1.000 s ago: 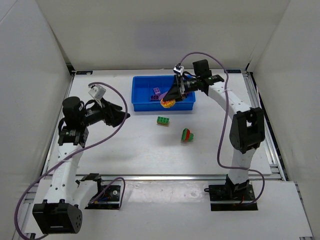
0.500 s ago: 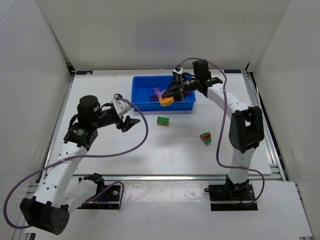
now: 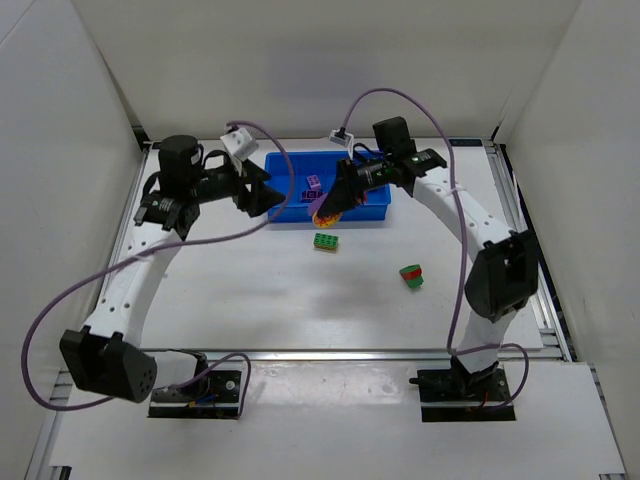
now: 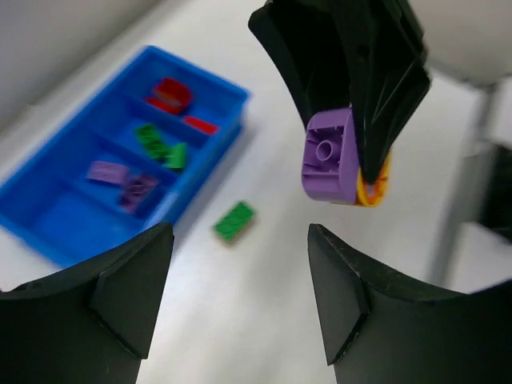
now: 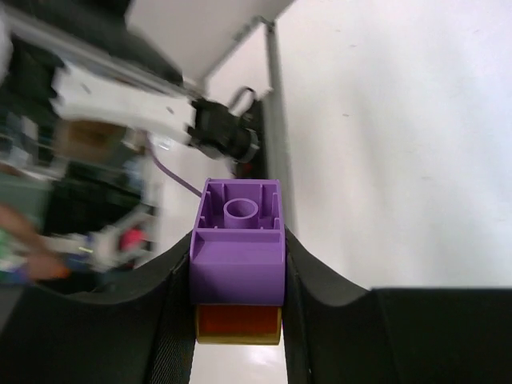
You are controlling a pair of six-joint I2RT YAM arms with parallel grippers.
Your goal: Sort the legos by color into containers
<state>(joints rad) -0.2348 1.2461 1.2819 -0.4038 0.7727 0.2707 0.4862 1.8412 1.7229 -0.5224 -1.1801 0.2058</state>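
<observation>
1. Right fingers [image 5: 316,300] were pressed shut against both sides of a purple brick [image 5: 238,240]. Its hollow underside faced the wrist camera, and a yellow-orange brick [image 5: 238,323] was stuck to its far face.
2. Seen from above, the right gripper [image 3: 329,206] held that pair raised over the near wall of the blue tray [image 3: 372,214].
3. Left fingers [image 4: 128,296] stood well apart with nothing between them. The left gripper [image 3: 266,190] hung at the tray's left end, aimed at the held pair, which lay ahead of the gap and touched neither finger.
4. Thin dividers split the tray into four compartments. Red bricks [image 4: 172,94] lay in the one farthest from the left wrist camera, green bricks [image 4: 158,146] in the next, and purple bricks [image 4: 122,180] in the third.
5. A loose green brick [image 3: 325,241] lay on the table just in front of the tray, near the held pair. A red-and-green stack [image 3: 411,276] lay farther out toward the right arm, well apart from the tray.
6. The white tabletop [image 3: 250,290] was flat and matte, boxed in by plain white walls [image 3: 320,70] on three sides.
</observation>
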